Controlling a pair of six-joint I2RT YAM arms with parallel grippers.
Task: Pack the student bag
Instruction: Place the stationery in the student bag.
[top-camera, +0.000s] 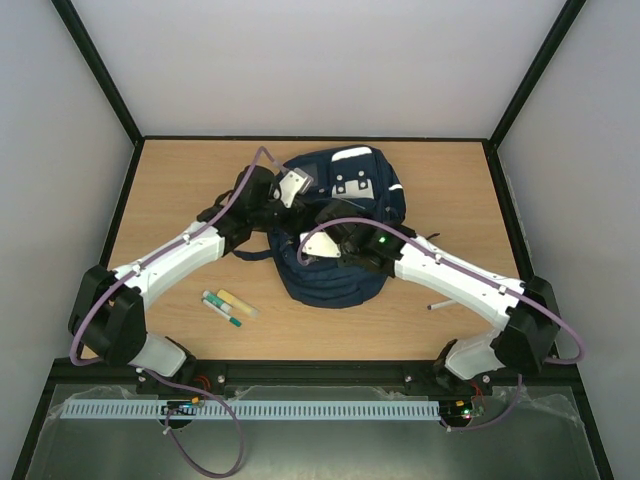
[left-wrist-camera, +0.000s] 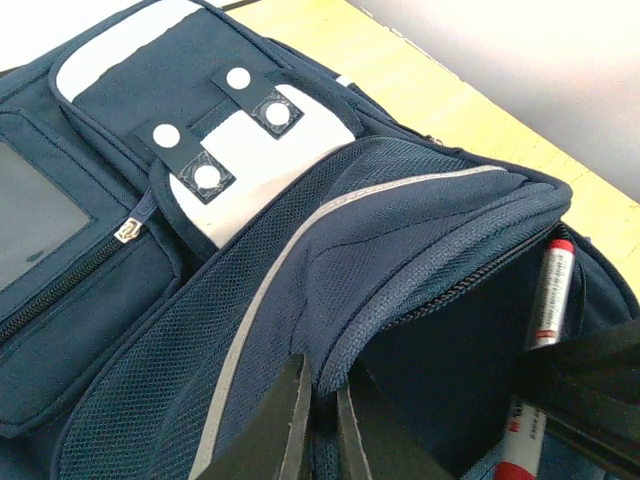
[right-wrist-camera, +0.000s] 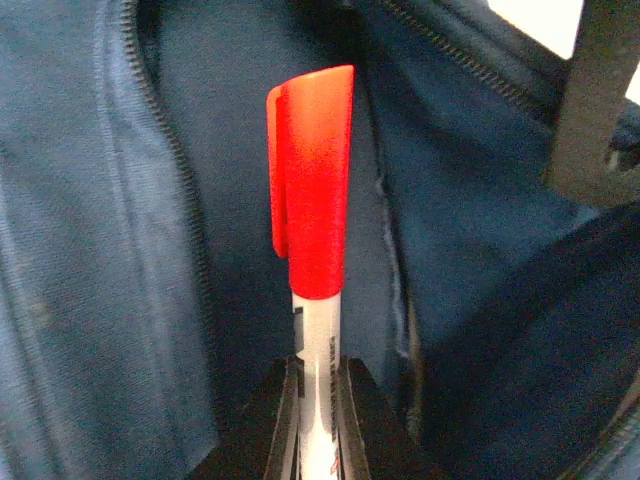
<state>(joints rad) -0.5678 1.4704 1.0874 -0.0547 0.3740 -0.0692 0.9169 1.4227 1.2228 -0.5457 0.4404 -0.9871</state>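
The student bag (top-camera: 335, 285), navy with white patches, lies in the middle of the table with its main opening held apart. My left gripper (top-camera: 305, 200) (left-wrist-camera: 320, 400) is shut on the zip-edged rim of the bag's flap (left-wrist-camera: 400, 290) and holds it up. A white marker with a red cap (right-wrist-camera: 312, 180) stands in my right gripper (top-camera: 318, 250) (right-wrist-camera: 318, 400), which is shut on its barrel. The cap end points into the dark inside of the bag. In the left wrist view the same marker (left-wrist-camera: 548, 300) shows at the mouth of the opening.
A green-capped marker (top-camera: 222, 308) and a yellowish pen (top-camera: 238, 303) lie on the wooden table (top-camera: 180, 200) near the left arm. A white pen (top-camera: 440, 305) lies to the right of the bag. Black frame posts and grey walls enclose the table.
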